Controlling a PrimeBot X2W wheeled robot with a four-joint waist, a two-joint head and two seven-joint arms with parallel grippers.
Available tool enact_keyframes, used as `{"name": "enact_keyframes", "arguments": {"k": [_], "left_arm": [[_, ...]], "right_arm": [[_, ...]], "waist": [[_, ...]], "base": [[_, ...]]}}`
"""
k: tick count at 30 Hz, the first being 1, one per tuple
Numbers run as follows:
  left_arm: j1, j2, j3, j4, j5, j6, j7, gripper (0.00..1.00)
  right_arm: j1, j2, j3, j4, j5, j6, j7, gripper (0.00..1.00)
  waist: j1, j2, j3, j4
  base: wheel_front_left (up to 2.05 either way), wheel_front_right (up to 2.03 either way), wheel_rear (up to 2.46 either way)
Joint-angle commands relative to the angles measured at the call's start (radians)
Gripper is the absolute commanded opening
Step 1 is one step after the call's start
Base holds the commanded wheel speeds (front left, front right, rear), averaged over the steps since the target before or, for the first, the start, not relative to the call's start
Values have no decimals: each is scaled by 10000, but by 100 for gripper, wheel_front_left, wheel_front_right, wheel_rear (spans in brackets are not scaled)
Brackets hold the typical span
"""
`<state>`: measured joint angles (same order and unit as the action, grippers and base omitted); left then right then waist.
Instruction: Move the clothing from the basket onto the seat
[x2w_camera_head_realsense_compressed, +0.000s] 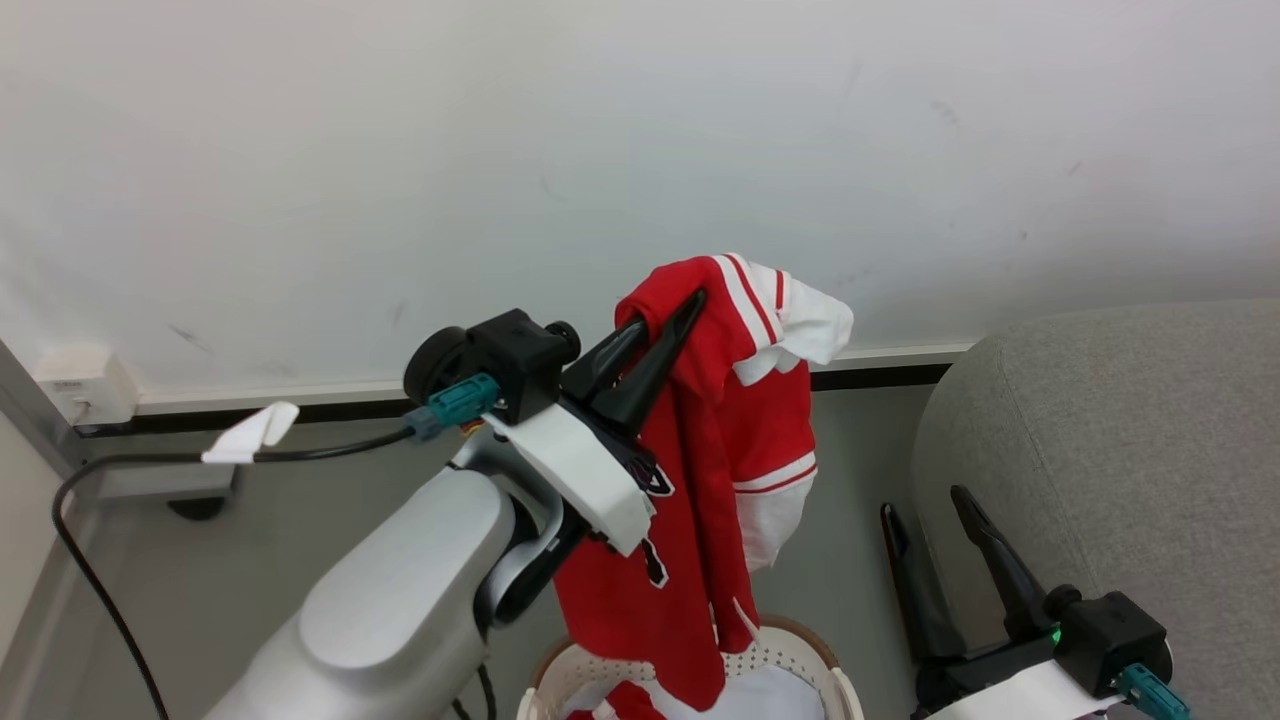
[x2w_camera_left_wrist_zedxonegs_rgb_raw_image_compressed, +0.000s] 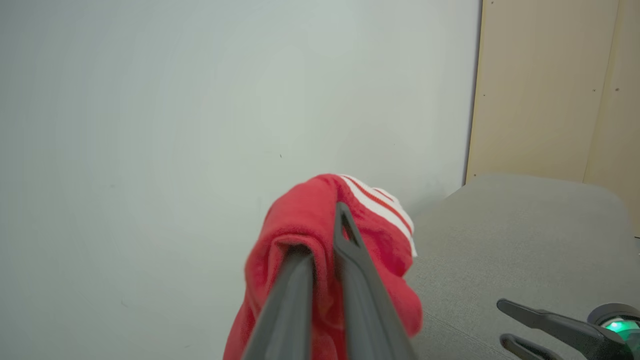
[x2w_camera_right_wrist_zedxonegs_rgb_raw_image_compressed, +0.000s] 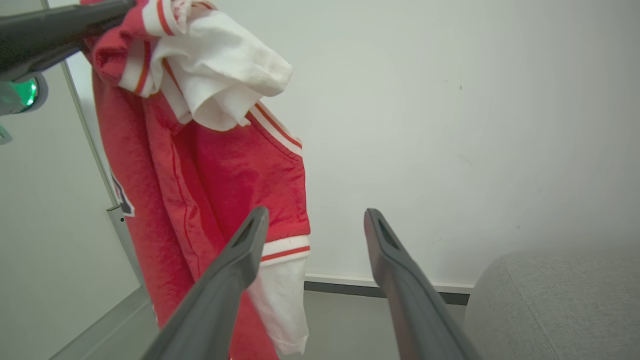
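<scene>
A red jersey (x2w_camera_head_realsense_compressed: 700, 480) with white stripes and white sleeve ends hangs high in the air, its lower hem dangling into the basket (x2w_camera_head_realsense_compressed: 790, 650) at the bottom centre. My left gripper (x2w_camera_head_realsense_compressed: 672, 312) is shut on the garment's top fold, seen close up in the left wrist view as red cloth (x2w_camera_left_wrist_zedxonegs_rgb_raw_image_compressed: 300, 225) pinched between the two dark fingers. More red clothing (x2w_camera_head_realsense_compressed: 625, 700) lies in the basket beside pale cloth. My right gripper (x2w_camera_head_realsense_compressed: 925, 500) stands open and empty at the lower right, next to the grey seat (x2w_camera_head_realsense_compressed: 1130, 440). The right wrist view has the hanging jersey (x2w_camera_right_wrist_zedxonegs_rgb_raw_image_compressed: 210, 175) to its left.
A white wall fills the background, with a dark skirting strip (x2w_camera_head_realsense_compressed: 880, 375) along the grey floor. A black cable (x2w_camera_head_realsense_compressed: 320, 450) with a white tag runs from the left arm and bends down at the left. A beige panel (x2w_camera_left_wrist_zedxonegs_rgb_raw_image_compressed: 550, 90) stands behind the seat.
</scene>
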<state>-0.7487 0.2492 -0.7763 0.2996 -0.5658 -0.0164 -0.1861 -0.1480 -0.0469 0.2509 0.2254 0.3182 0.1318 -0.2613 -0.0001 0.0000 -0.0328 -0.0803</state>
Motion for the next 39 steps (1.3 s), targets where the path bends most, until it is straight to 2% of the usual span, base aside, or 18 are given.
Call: {"name": "enact_keyframes", "arguments": {"k": [1, 7, 13, 22, 28, 39], "left_arm": [[-78, 38, 40, -123, -84, 62, 9, 0], [-32, -89, 68, -332, -125, 280, 58, 0], [63, -218, -46, -390, -182, 329, 71, 0], [42, -503, -247, -668, -270, 359, 180, 0], [141, -809, -611, -1135, -291, 394, 450, 0], [204, -1045, -946, -1749, -454, 430, 789, 0]], "right_arm": [[-79, -32, 113, -29, 122, -21, -24, 100], [-143, -29, 454, -147, 155, -21, -22, 100], [-374, -32, 1659, 184, 142, -21, -22, 100], [-1234, -43, 3117, 1472, 300, -21, -24, 100], [-1762, -23, 3196, 2927, 354, -21, -22, 100], [-2535, -37, 3910, 4275, 1078, -21, -22, 100]], "waist": [[1, 0, 15, 27], [1, 0, 73, 100], [1, 0, 117, 168], [1, 0, 54, 507], [1, 0, -163, 1134], [1, 0, -306, 1769]], "base": [[0, 0, 0], [0, 0, 0], [0, 0, 0], [0, 0, 0], [0, 0, 0], [0, 0, 0]]}}
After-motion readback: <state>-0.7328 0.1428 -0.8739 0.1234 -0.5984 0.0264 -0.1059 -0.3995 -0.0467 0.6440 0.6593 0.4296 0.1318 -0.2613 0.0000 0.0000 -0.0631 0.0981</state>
